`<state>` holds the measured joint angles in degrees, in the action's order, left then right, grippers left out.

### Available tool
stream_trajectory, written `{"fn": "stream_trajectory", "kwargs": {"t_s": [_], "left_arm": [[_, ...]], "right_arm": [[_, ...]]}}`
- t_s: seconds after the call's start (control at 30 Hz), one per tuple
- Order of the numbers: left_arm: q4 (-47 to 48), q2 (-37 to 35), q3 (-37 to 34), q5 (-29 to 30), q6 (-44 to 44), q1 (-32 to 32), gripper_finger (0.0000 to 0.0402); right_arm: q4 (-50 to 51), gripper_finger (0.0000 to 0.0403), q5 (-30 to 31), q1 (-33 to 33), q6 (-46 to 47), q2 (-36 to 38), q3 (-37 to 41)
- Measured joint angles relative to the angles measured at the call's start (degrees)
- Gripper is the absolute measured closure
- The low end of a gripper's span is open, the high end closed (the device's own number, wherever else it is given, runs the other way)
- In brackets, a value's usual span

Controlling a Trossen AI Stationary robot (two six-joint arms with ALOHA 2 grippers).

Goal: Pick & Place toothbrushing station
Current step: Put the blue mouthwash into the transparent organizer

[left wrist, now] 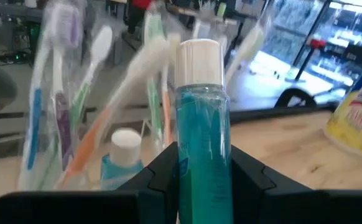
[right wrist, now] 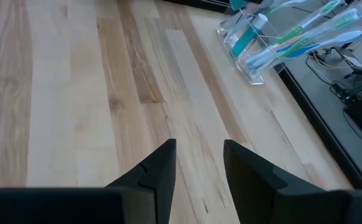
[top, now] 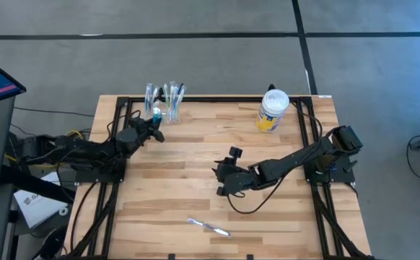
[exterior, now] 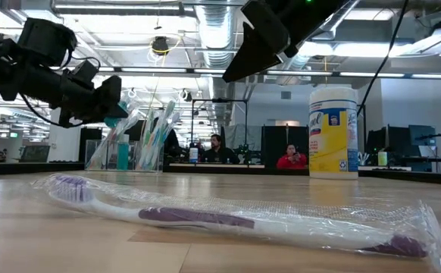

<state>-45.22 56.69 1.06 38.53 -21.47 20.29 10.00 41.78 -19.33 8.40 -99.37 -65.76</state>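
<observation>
A clear plastic holder [top: 165, 97] with several blue, green, pink and white toothbrushes stands at the table's far left edge. It also shows in the low view [exterior: 133, 140] and the right wrist view [right wrist: 255, 43]. A small white-capped blue bottle [left wrist: 124, 155] stands in it. My left gripper [top: 154, 124] is just in front of the holder, shut on a teal-blue bottle [left wrist: 201, 124] with a white cap. My right gripper [top: 221, 182] hangs open and empty over the table's middle [right wrist: 199, 149]. A wrapped purple-and-white toothbrush [top: 208, 227] lies flat near the front edge. My left gripper pinches the teal bottle's body [left wrist: 201, 180] between its two fingers [left wrist: 162, 174], below its white cap [left wrist: 199, 59]. The fingers come from the table's near left side toward the holder. The capped end sticks out beyond the fingers. The bottle is clear of the table [exterior: 117, 112].
A white-lidded jar [top: 273, 110] with a yellow label stands at the far right of the table [exterior: 333, 133]. Black frame rails run along the table's left and right edges [top: 318, 130]. Bare wood [top: 188, 159] lies between the two grippers. People sit in the room beyond [exterior: 289, 158].
</observation>
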Motion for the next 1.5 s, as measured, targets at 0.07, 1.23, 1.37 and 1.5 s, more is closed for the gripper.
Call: {"fn": "stream_trajectory", "kwargs": {"t_s": [0.07,1.23,1.37,1.5], "left_arm": [[-0.43,1.94,0.0,-0.47,0.02,0.0,0.0314],[-9.09,20.97,10.63,-0.34,10.12,9.16,0.0314],[-9.08,20.95,10.88,-0.38,10.12,10.52,0.0314],[-9.06,20.97,10.88,-0.91,10.12,11.62,0.0314]], "right_arm": [[0.0,0.0278,-0.02,0.0,0.0,0.0,0.0],[0.24,0.0278,-0.12,-0.04,0.13,-0.04,0.0],[0.24,0.0278,-0.41,-0.02,0.09,-0.04,-0.02],[0.24,0.0278,-0.42,0.0,0.02,-0.04,-0.02]]}}
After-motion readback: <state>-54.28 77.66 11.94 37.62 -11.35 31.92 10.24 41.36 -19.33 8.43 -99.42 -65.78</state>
